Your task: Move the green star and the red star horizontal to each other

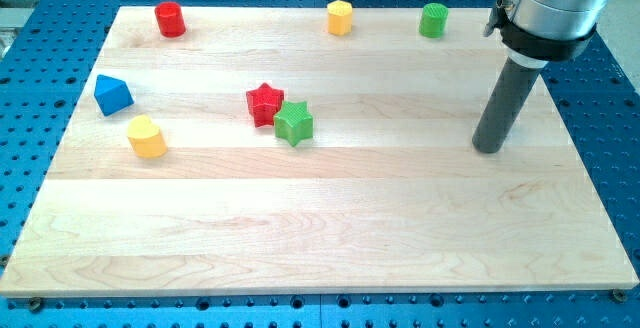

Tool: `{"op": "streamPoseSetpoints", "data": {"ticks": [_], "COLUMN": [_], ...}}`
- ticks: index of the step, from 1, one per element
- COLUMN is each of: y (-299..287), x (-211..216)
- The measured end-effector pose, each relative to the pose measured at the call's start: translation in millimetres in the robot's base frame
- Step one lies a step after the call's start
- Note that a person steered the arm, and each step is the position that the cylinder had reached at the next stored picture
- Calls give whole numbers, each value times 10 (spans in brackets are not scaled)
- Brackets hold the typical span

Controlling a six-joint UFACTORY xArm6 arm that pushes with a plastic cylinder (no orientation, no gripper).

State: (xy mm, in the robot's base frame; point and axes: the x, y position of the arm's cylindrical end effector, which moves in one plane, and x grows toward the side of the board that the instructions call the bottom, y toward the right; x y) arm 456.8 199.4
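Note:
The red star [264, 103] lies left of the board's middle. The green star [295, 123] touches it on its lower right side, a little lower in the view. My tip [488, 148] rests on the wooden board [320, 228] far to the view's right of both stars, with a wide gap between them. The dark rod rises from the tip to the arm's metal end at the view's top right.
A red cylinder [171, 19] stands at the top left, a yellow block [340, 17] and a green cylinder [433, 20] along the top edge. A blue block [112, 94] and a yellow heart-like block [147, 136] lie at the left. Blue perforated table surrounds the board.

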Motion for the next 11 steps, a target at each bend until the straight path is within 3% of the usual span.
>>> {"op": "streamPoseSetpoints", "data": {"ticks": [2, 3, 4, 5, 6, 7, 8, 9, 10, 11], "y": [44, -310, -1221, -1582, -1690, -1258, -1634, -2720, -2281, -1470], "x": [2, 6, 20, -91, -63, -199, -739, -651, -213, -99]}}
